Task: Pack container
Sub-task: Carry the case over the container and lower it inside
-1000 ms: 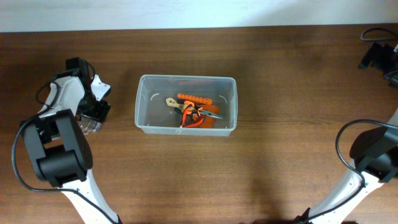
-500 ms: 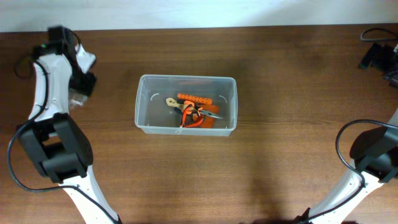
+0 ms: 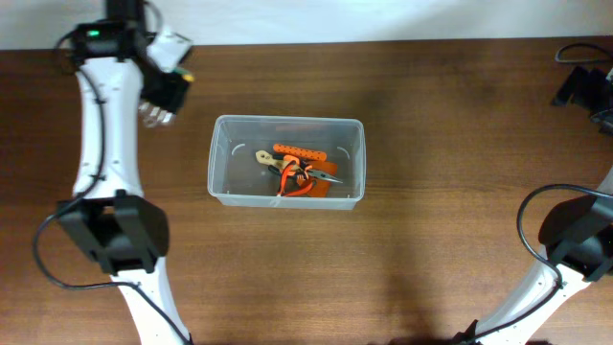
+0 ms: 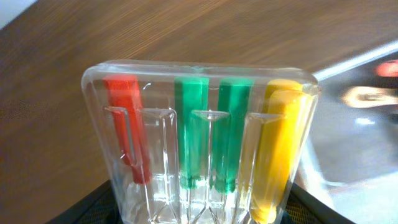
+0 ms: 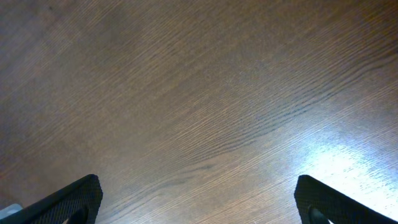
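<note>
Far left, rear of table: left gripper (image 3: 158, 101) is seen closed on a small clear screwdriver pack (image 4: 199, 143). The pack is held by its lower end and carried clear of the wood. Red, two green and one yellow handle are counted inside.

Centre: the container (image 3: 213, 158) is set flat on the table (image 5: 199, 93), near the held pack but apart from it, to its right and nearer the front. Clear, translucent walls, rounded corners and a thick rim are noted. Orange-handled tools (image 3: 302, 172) lie across its middle and right; the far left is bare.

Handling, as judged: light, thin-walled and likely to flex; the smooth plastic is probably slippery. The rim is taken as the stiffest hold. Loose tools would slide if it were tipped.

Far right: right gripper (image 5: 199, 205) is held wide open over bare wood, with nothing between the fingers.
</note>
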You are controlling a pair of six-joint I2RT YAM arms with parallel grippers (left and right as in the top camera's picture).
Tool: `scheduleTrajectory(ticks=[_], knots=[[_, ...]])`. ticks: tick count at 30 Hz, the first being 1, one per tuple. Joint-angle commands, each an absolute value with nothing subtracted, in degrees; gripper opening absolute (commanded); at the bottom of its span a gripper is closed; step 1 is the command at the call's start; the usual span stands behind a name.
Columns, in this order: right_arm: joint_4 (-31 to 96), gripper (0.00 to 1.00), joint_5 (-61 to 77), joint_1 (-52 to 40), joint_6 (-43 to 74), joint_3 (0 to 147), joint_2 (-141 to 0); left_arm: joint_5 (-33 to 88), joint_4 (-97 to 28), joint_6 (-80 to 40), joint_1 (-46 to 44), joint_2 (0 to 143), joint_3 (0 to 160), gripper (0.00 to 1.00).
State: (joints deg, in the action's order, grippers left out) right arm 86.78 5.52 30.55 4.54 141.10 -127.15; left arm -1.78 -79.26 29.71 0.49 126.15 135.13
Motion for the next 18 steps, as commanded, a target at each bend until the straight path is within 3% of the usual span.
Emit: scheduleTrajectory(ticks=[1,18], knots=[[86.8,0.99,5.8,30.4,5.0,140.9,-127.0,-0.2,-80.8,29.2,-4.9,125.9,136.4,0.60],[86.8,0.99,5.8,30.4,5.0,140.9,-127.0,-0.3,-82.8,33.1,-22.8,125.9,135.6,0.65]])
